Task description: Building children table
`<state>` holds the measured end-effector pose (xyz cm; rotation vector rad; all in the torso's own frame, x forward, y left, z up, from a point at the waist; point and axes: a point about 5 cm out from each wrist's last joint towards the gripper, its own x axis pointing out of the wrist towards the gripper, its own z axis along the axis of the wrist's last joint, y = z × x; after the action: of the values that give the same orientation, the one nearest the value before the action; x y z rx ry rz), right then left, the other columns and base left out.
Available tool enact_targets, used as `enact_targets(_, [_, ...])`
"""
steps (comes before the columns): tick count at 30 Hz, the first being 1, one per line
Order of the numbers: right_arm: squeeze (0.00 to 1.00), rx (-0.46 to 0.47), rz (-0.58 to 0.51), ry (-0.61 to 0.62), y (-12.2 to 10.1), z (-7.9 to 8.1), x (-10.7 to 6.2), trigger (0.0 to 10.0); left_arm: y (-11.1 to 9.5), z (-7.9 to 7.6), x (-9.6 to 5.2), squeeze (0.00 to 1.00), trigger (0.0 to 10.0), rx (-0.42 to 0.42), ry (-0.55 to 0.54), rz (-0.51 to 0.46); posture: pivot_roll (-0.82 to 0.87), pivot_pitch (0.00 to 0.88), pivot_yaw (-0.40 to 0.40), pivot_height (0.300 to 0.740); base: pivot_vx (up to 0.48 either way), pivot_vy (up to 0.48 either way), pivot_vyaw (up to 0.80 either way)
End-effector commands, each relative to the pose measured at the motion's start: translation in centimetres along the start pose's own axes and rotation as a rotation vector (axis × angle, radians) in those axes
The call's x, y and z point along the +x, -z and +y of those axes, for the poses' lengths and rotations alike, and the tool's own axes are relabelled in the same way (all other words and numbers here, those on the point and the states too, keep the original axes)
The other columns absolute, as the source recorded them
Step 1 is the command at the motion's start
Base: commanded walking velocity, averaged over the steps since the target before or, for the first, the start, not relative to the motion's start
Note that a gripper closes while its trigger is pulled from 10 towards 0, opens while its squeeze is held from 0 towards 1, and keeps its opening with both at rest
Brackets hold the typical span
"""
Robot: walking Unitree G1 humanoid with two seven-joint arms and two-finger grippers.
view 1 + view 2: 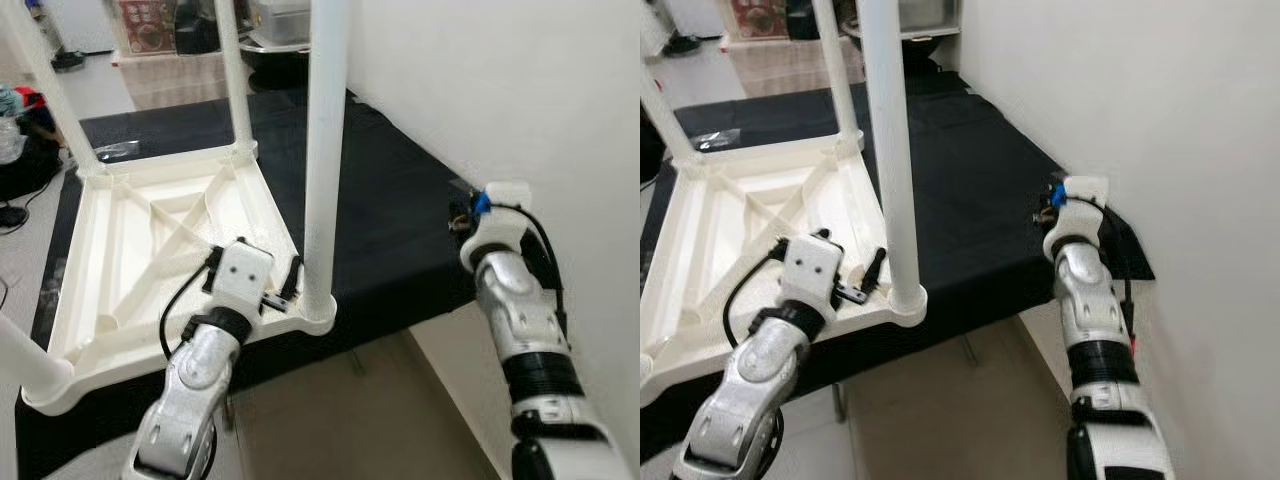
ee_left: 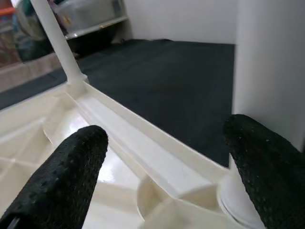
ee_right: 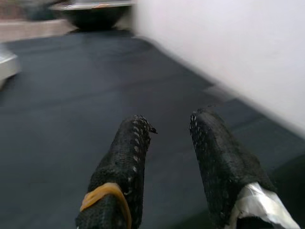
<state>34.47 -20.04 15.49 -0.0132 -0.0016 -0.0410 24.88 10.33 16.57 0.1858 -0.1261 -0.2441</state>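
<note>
Now: upturned white plastic children's table [image 1: 150, 250] lying on black-covered desk [image 1: 400, 230]
Left tool [image 2: 162, 171] is gaping wide (holding nothing) beside its near white leg [image 1: 325, 150]; right tool [image 3: 167, 143], slightly parted and empty, is hovering over the black cover.

The left gripper [image 2: 164, 162] has its jaws spread wide over the corner of the upturned white table [image 2: 119, 143]; one finger [image 2: 267, 167] lies beside a white leg [image 2: 269, 71]. Beyond, black cloth [image 2: 167, 81] covers the bench; another leg [image 2: 52, 43] stands far off.
</note>
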Motion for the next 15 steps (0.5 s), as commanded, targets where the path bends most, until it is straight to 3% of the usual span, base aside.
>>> enact_targets(1, [0.00, 0.012, -0.030, -0.057, -0.2, 1.2, -0.8, 10.0, 0.1, -0.6, -0.7, 0.00, 10.0, -0.009, 0.018, 0.005, 0.03, 0.034, -0.030, 0.740, 0.000, 0.000, 0.00])
enact_targets(7, [0.00, -0.014, -0.023, -0.073, 1.0, 1.9, -2.6, 10.0, 0.5, -0.8, -2.1, 0.00, 10.0, 0.041, -0.011, 0.015, 0.03, 0.028, -0.029, 0.740, 0.000, 0.000, 0.00])
enact_targets(10, [0.00, 0.052, -0.017, -0.070, 1.0, 2.0, -3.1, 10.0, 0.8, -0.5, -2.5, 0.00, 10.0, 0.009, -0.035, 0.036, 0.02, 0.020, -0.033, 0.740, 0.000, 0.000, 0.00])
enact_targets(13, [0.00, 0.043, -0.033, -0.123, 1.0, 2.5, -3.8, 10.0, 1.4, -0.7, -2.9, 0.00, 10.0, 0.061, -0.012, 0.047, 0.02, 0.015, -0.040, 0.740, 0.000, 0.000, 0.00])
enact_targets(15, [0.00, 0.042, -0.031, -0.119, 1.1, 2.6, -4.1, 10.0, 1.8, -0.7, -3.0, 0.00, 10.0, 0.022, -0.030, 0.069, 0.02, 0.019, -0.037, 0.740, 0.000, 0.000, 0.00])
